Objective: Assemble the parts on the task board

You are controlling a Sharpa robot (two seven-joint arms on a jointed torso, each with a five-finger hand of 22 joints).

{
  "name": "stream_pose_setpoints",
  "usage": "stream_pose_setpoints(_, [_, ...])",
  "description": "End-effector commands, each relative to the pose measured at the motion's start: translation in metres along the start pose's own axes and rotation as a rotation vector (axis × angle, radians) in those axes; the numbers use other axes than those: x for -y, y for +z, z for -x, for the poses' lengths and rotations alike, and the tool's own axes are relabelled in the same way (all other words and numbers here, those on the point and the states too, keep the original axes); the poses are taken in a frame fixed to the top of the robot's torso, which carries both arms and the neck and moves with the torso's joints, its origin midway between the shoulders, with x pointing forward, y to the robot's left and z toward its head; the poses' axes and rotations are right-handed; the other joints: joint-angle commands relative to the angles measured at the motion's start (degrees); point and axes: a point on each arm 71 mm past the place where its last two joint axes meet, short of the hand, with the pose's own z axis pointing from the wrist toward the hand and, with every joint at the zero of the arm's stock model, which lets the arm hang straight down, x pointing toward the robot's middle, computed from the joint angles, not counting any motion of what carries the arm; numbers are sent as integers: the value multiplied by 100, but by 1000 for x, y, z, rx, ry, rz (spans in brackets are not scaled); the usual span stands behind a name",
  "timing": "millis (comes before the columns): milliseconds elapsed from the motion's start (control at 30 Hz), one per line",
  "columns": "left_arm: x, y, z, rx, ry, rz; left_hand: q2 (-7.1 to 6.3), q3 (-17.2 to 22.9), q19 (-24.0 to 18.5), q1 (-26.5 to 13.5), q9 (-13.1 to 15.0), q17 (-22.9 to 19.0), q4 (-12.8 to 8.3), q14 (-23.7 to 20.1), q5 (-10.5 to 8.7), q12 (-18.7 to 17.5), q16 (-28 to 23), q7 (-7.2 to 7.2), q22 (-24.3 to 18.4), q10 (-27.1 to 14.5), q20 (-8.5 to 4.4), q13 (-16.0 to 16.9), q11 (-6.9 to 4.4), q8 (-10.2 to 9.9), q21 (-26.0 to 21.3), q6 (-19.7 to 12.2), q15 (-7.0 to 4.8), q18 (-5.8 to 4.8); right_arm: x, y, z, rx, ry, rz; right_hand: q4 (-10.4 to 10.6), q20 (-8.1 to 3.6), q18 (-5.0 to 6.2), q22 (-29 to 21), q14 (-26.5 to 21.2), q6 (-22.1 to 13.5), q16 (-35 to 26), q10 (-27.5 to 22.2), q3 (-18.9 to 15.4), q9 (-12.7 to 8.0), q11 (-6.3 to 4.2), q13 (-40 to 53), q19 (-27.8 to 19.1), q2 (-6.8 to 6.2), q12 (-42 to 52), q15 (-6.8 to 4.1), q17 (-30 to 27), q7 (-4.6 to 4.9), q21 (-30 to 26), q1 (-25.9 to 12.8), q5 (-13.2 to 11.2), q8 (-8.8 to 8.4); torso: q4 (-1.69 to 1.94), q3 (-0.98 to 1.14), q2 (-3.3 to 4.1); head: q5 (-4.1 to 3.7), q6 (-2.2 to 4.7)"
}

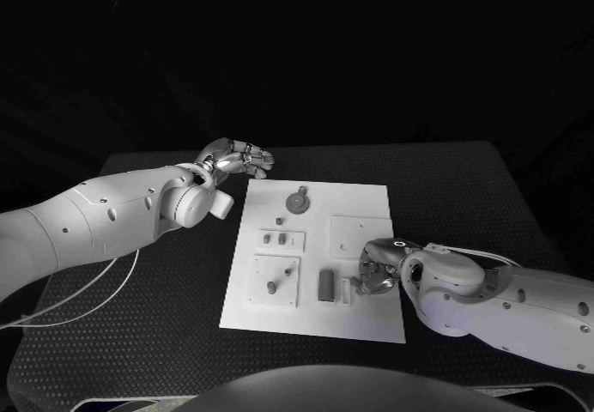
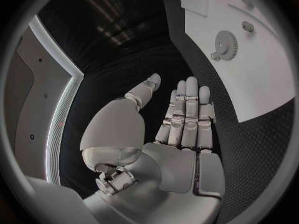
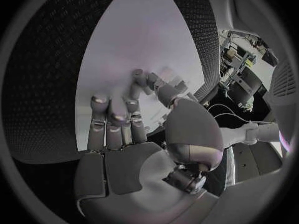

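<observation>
Lying in the middle of the black table [image 1: 161,343], the white task board [image 1: 372,202] is seen with its long side running away from the robot. A round gear-like part [image 1: 297,202] is found near the board's far end, two small parts [image 1: 281,238] sit on an oblong raised plate around the middle of its left half, and a stubby peg [image 1: 286,273] with a smaller one beside it stands on a square raised plate nearer the robot. A dark cylinder [image 1: 325,286] is placed upright in the picture just right of that plate. The left hand [image 1: 235,158] is held above the table off the board's far left corner; in the left wrist view its fingers [image 2: 187,114] are stretched out straight and side by side, with nothing held. The right hand [image 1: 375,273] is held over the board's right half, just beside the cylinder; its fingers [image 3: 115,122] are curled toward the white surface, and whether anything is gripped cannot be told.
</observation>
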Motion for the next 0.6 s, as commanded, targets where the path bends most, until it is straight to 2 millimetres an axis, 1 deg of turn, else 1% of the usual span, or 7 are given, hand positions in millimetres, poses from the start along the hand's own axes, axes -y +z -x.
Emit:
stream_pose_setpoints(33, [1,0,-2,-16,-4,-5,-11,-7,11,-70,9,7,34,-6,-38,26,-37,-16,11,-40,38,-6,-12,8,-26,-31,37,57,11,1,-9,-31,-65,-48,37,59,57,3,28,-21,28,50,3,-1539,8,7,-9,-3,-40,20,6,54,28,10,-10,-7,-2,9,3,1,0])
stream_pose_setpoints(100, [1,0,-2,-16,-4,-5,-12,-7,11,-73,9,8,37,-6,-39,26,-38,-16,12,-40,38,-6,-12,7,-27,-31,37,57,11,2,-7,-12,-87,-46,91,76,52,-2,20,-23,14,51,-23,-1543,14,7,-7,-55,-46,27,-7,59,30,-100,-10,-10,-8,4,1,-1,6])
stream_pose_setpoints(267, [1,1,-3,-19,-4,-5,-13,-8,11,-75,8,10,40,-6,-39,26,-39,-15,13,-41,38,-6,-12,7,-29,-33,37,57,5,2,-7,-8,-143,-13,403,99,76,-36,-28,-49,-54,30,125,-1563,21,10,-9,-386,-74,31,-64,68,7,-350,-11,-33,-5,5,2,-3,-5])
stream_pose_setpoints(400, [2,1,-3,-22,-5,-6,-10,-8,12,-81,8,13,48,-4,-40,26,-41,-15,16,-41,38,-6,-12,6,-30,-35,36,57,1,3,-10,-44,-164,15,534,109,78,-49,-71,-97,-94,-8,209,-1578,38,13,-38,-478,-98,45,-88,85,-7,-406,-9,-60,2,6,1,-9,-13])
stream_pose_setpoints(433, [2,1,-3,-21,-5,-6,-10,-8,12,-81,8,14,49,-4,-40,26,-41,-15,16,-41,38,-6,-12,6,-31,-35,36,57,1,3,-10,-49,-162,17,552,109,78,-54,-79,-105,-100,-16,263,-1583,41,12,-49,-455,-104,49,-90,89,-15,-376,-5,-66,3,7,1,-12,-14])
stream_pose_setpoints(533, [2,1,-4,-22,-5,-6,-8,-8,13,-84,8,15,53,-4,-40,27,-42,-15,17,-41,38,-7,-12,6,-32,-35,36,57,2,3,-12,-74,-152,19,547,134,78,-51,-86,-102,-113,-23,500,-1618,54,14,-90,-183,-116,76,-91,111,-12,-252,451,-88,2,5,2,-17,-20])
stream_pose_setpoints(600, [2,1,-4,-23,-6,-6,-7,-8,13,-85,8,16,54,-4,-40,27,-42,-14,17,-41,38,-7,-12,6,-32,-36,36,57,3,3,-13,-83,-140,16,466,161,71,-38,-84,-81,-109,-14,620,-1649,59,18,-120,116,-115,90,-85,112,9,-272,599,-97,-2,1,3,-10,-21])
